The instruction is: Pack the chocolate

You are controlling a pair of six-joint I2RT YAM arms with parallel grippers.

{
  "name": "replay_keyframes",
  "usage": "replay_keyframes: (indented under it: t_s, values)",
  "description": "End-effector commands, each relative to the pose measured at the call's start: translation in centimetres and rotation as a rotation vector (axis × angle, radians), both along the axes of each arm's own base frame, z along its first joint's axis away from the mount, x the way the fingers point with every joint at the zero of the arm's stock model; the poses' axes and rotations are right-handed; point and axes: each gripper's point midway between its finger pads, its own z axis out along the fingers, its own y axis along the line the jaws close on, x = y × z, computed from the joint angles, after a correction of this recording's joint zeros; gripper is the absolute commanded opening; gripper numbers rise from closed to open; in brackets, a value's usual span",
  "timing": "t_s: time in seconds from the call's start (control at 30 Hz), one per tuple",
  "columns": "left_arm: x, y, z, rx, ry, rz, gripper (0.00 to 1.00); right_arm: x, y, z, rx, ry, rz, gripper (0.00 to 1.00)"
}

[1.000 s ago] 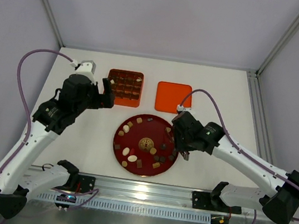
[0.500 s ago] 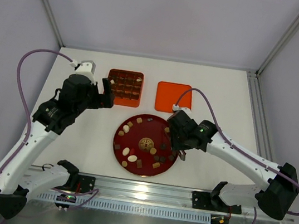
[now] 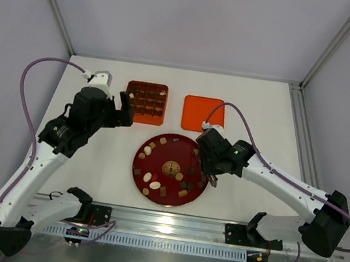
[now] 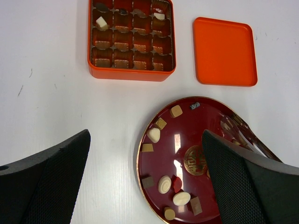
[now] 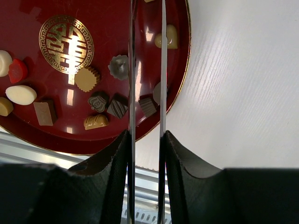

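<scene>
The red plate (image 3: 165,155) carries scattered chocolate pieces (image 3: 147,177). The right pincer (image 3: 210,178) hangs over its right rim; the orange box (image 3: 145,102) and lid (image 3: 203,113) lie beyond its far edge.

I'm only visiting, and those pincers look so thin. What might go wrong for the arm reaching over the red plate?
The right gripper reaches for a small tan chocolate, so closing could nudge it aside or pinch it crookedly. That piece sits near the rim of the plate, so a push might slide it onto the table. The cells of the box look small, so a release could miss.
</scene>
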Motion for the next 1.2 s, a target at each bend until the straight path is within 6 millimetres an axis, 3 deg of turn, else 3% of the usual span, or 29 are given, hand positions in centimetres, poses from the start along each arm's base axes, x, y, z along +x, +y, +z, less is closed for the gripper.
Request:
replay_keyframes:
  t_s: [0.0,0.5,0.73,0.9,1.17]
  values:
    - [0.2,0.3,1.0,-0.006,-0.044,0.015,1.00,1.0,1.0,1.4,0.038,-0.046,0.008,0.31]
    - [0.2,0.4,1.3,-0.013,-0.051,0.017,1.00,1.4,1.5,4.4,0.094,-0.092,0.015,0.29]
    - [0.1,0.3,1.5,-0.013,-0.056,0.012,1.00,2.6,2.7,6.6,0.133,-0.141,0.028,0.29]
    - [0.1,0.5,1.7,-0.012,-0.061,0.017,1.00,5.2,5.6,9.2,0.208,-0.204,0.053,0.29]
    - [0.0,0.7,2.7,0.001,-0.072,0.017,1.00,13.4,12.9,11.8,0.296,-0.333,0.120,0.29]
